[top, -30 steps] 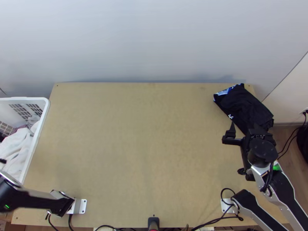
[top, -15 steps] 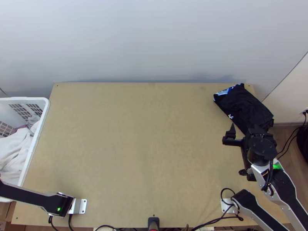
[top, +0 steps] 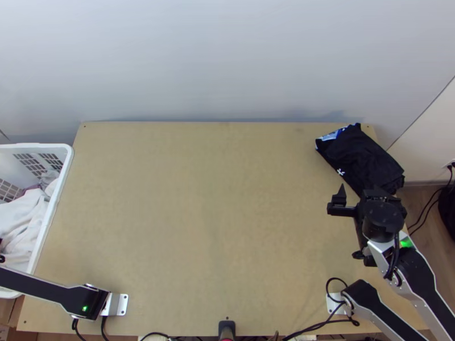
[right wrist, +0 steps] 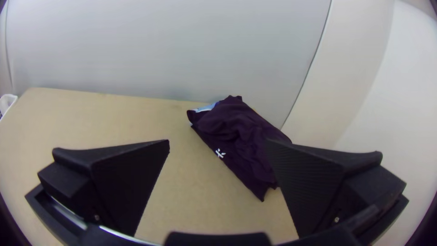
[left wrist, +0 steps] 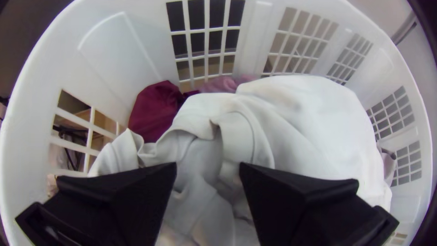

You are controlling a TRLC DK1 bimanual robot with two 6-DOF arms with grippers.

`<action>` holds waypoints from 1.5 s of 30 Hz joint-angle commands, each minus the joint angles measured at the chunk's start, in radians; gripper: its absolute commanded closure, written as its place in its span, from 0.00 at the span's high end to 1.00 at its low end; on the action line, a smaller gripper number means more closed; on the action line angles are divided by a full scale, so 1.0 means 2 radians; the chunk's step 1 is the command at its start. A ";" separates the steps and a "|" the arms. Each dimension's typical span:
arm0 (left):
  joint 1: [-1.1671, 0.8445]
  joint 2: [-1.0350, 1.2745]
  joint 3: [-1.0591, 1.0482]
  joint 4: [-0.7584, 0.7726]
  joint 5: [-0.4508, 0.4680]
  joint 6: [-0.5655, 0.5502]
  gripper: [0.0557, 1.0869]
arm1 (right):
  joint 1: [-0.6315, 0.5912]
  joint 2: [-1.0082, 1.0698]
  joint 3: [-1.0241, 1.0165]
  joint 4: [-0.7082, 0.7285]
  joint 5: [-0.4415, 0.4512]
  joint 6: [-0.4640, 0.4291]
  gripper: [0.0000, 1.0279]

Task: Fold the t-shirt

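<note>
In the top view a black garment [top: 367, 159] lies as a compact, folded-looking bundle in the table's far right corner, with a blue-white patch and a small white mark. My right gripper [top: 358, 196] is open just nearer than the bundle, apart from it. The right wrist view has the bundle [right wrist: 241, 136] beyond the parted fingers of my right gripper [right wrist: 218, 143]. White cloth [top: 20, 216] lies bunched in the basket at the left. In the left wrist view my left gripper [left wrist: 208, 166] stands open over this white cloth [left wrist: 314, 123], its fingers spread apart.
The white basket [top: 69, 165] stands against the table's left side; maroon cloth [left wrist: 154, 109] and pinkish cloth [left wrist: 223, 84] are also inside it. Bare wood spans the middle of the table [top: 210, 216]. Cables [top: 310, 328] run along the near edge, and a wall borders the far edge.
The left arm has swung at the lower left, its forearm leaving the basket's near corner more exposed. My right gripper has shifted very slightly to the left. The black bundle lies unchanged.
</note>
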 commanded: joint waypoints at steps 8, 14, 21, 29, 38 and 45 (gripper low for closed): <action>-0.033 -0.047 0.000 -0.031 0.033 0.002 0.04 | -0.002 0.012 -0.001 -0.003 0.000 0.001 0.96; -0.050 -0.177 -0.013 -0.065 0.087 -0.008 0.04 | -0.006 0.012 -0.001 -0.003 0.000 0.003 0.96; -0.047 -0.169 0.003 -0.054 0.089 -0.011 0.04 | -0.009 0.006 -0.004 -0.011 0.000 0.008 0.96; -0.006 -0.055 0.045 -0.040 0.063 -0.001 0.48 | -0.009 0.001 -0.005 -0.027 0.000 0.009 0.96; 0.019 0.053 0.105 -0.057 0.050 0.025 0.57 | -0.009 0.010 -0.003 -0.028 0.000 0.010 0.96; 0.010 0.082 0.136 -0.101 0.050 0.028 0.57 | -0.009 0.021 -0.001 -0.031 0.000 0.010 0.95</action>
